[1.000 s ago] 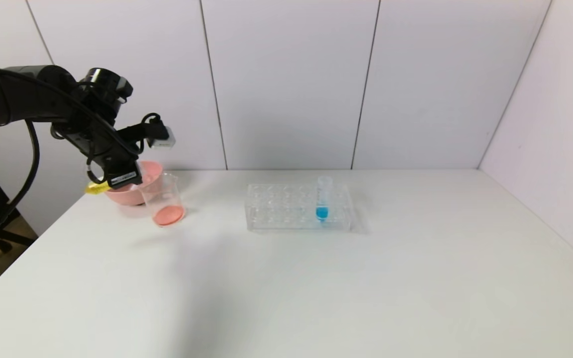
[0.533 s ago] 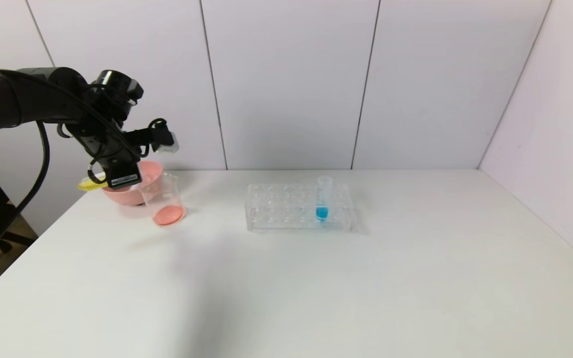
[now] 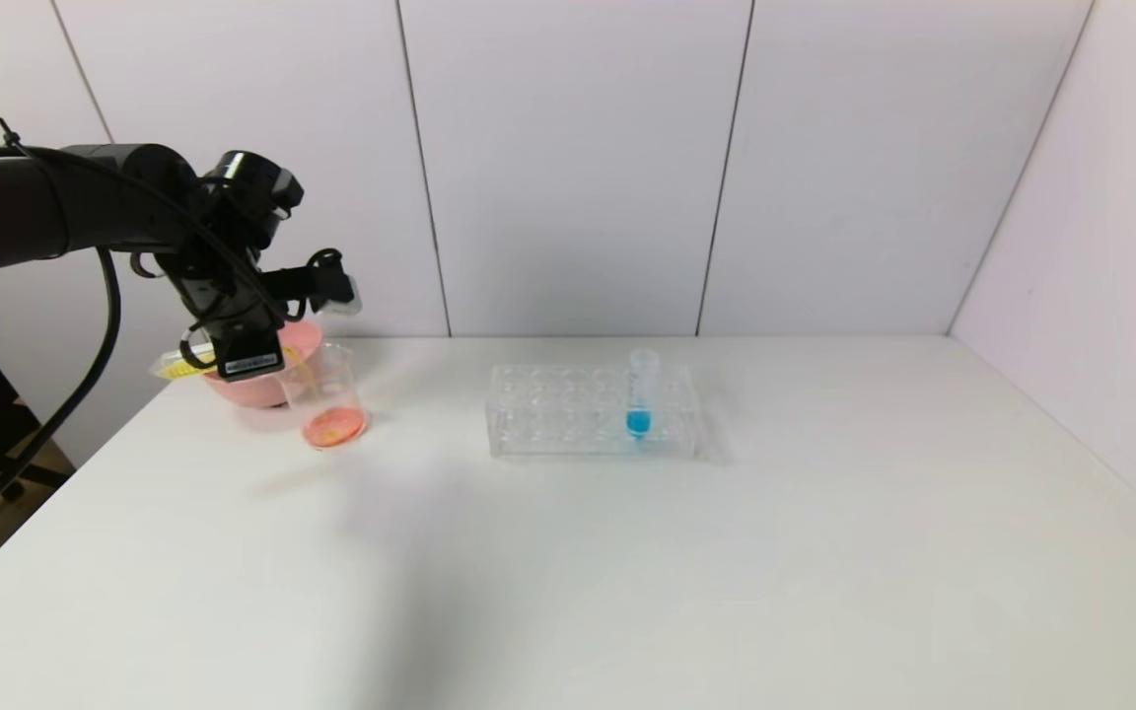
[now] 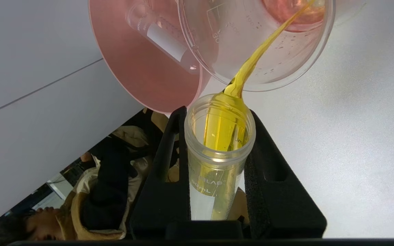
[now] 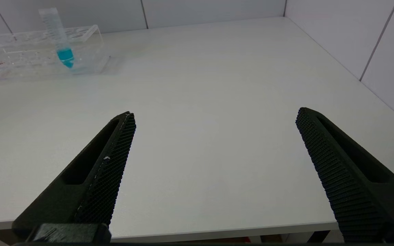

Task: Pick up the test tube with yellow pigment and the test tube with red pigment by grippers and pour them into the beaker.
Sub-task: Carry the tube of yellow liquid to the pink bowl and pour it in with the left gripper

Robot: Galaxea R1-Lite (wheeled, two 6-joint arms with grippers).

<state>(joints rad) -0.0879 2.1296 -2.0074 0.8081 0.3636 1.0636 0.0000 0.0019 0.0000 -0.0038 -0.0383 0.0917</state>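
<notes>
While tilted, L gripper (image 4: 217, 150) pours yellow tube (image 4: 217, 143) into beaker (image 4: 286, 68).

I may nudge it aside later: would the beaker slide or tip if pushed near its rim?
The beaker looks light: thin clear walls, only a shallow reddish layer at the bottom, so a rim push would probably tip it. It stands close beside the pink bowl, which might block it that way. The left gripper holds the test tube with yellow pigment pouring out of it.
</notes>
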